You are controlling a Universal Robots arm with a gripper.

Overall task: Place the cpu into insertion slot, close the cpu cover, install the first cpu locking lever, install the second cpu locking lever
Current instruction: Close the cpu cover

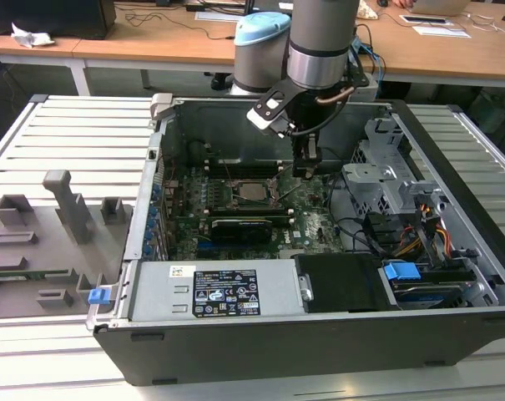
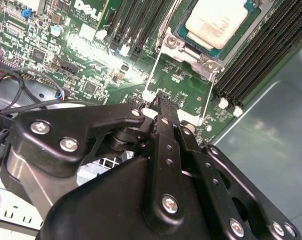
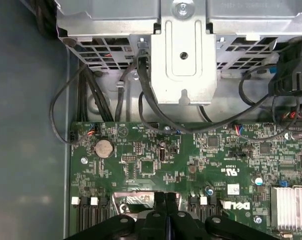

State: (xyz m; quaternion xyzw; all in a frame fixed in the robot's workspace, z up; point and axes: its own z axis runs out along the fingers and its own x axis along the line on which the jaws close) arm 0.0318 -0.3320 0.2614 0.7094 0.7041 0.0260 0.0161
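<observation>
The cpu (image 2: 215, 20) lies pale face up in the insertion slot (image 2: 190, 54) on the green board; the exterior view has it (image 1: 254, 190) near the case's middle. Beside the slot the thin silvery cpu cover (image 2: 149, 94) stands swung open, and the board shows through its opening. My gripper (image 2: 163, 102) is shut with nothing between its fingers. Its tip is at the cover's free edge, and I cannot tell whether it touches. In the exterior view the gripper (image 1: 307, 171) hangs just to the right of the slot. In the first wrist view the gripper (image 3: 166, 196) points down at the board.
Long black memory slots (image 2: 260, 55) flank the socket. A metal drive cage (image 3: 183, 50) with loose black cables (image 3: 106, 100) sits just beyond the board's edge. A black card (image 1: 239, 225) lies in front of the socket, and the power supply (image 1: 219, 292) fills the case front. A grey fixture plate (image 1: 43, 242) lies outside.
</observation>
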